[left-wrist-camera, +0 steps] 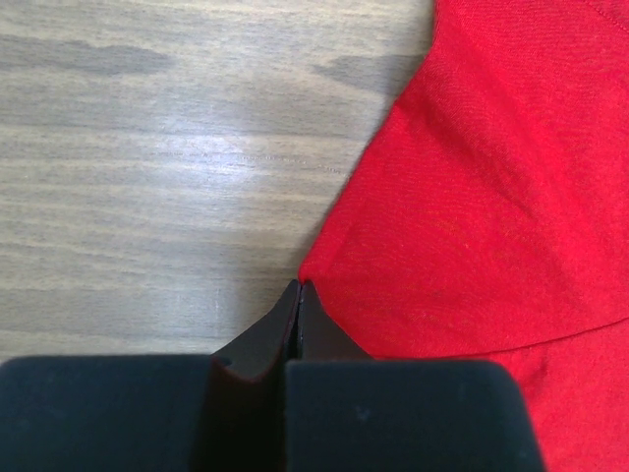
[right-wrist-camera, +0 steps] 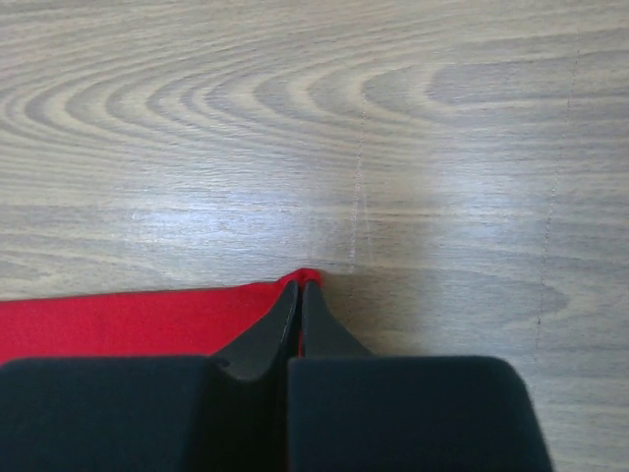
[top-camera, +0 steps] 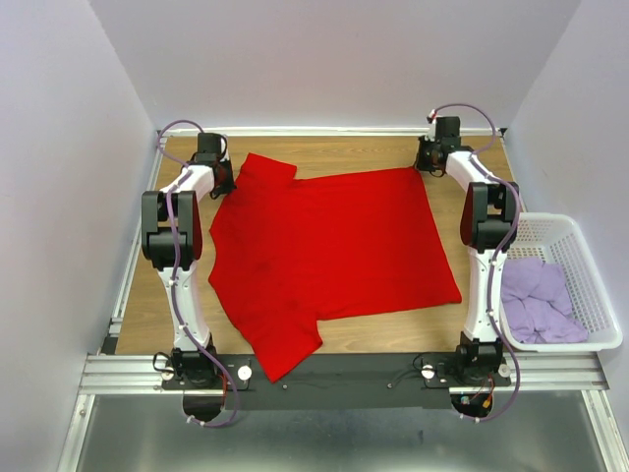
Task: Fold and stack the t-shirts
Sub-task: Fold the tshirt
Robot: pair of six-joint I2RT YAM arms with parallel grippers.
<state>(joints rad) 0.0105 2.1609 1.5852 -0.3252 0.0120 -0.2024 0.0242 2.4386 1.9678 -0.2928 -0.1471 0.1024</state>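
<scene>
The left fingers (left-wrist-camera: 275, 329) and right fingers (right-wrist-camera: 267, 329) are clamping the bright red soft cloth t-shirt (top-camera: 334, 246) by its far edge; lifting evenly should keep it taut.

I find no word, label, brand, number or sign that can be read in any of my views. The bright red cloth t-shirt (top-camera: 334, 246) in the middle of the frame is plain. So are the light wooden table (top-camera: 324, 157) and the white plastic lattice basket (top-camera: 580, 246) at the right.
</scene>
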